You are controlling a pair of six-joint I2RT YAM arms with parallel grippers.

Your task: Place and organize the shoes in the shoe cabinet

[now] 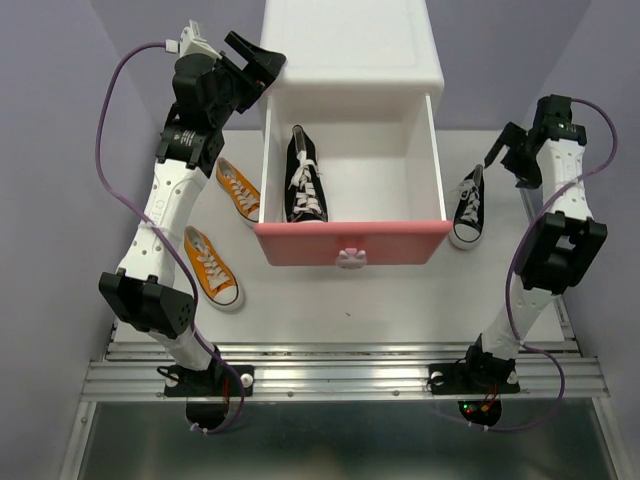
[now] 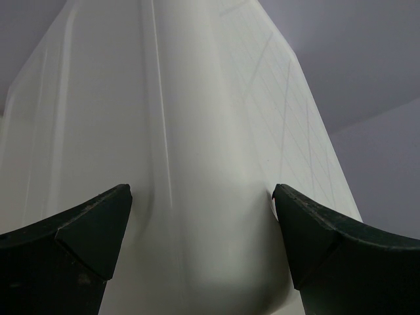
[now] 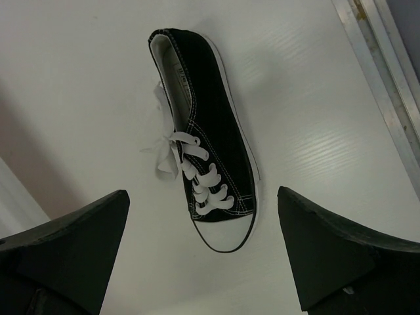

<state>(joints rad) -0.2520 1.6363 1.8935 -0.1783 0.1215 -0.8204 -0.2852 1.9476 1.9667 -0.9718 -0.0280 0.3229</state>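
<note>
The shoe cabinet (image 1: 350, 45) is a white chest at the back centre, with its pink-fronted drawer (image 1: 350, 241) pulled out. One black shoe (image 1: 305, 180) lies inside the drawer along its left side. The other black shoe (image 1: 468, 208) lies on the table just right of the drawer. Two orange shoes (image 1: 238, 190) (image 1: 212, 265) lie on the table left of the drawer. My left gripper (image 1: 262, 62) is open at the cabinet's upper left corner, and the left wrist view shows only the white cabinet wall (image 2: 197, 131) between its fingers. My right gripper (image 1: 506, 160) hangs open above the black shoe (image 3: 210, 131), apart from it.
The drawer's bunny knob (image 1: 350, 256) faces the arms. A metal rail (image 1: 350, 375) runs along the table's near edge, and another (image 3: 387, 85) borders the right side. Purple walls close in the table on both sides.
</note>
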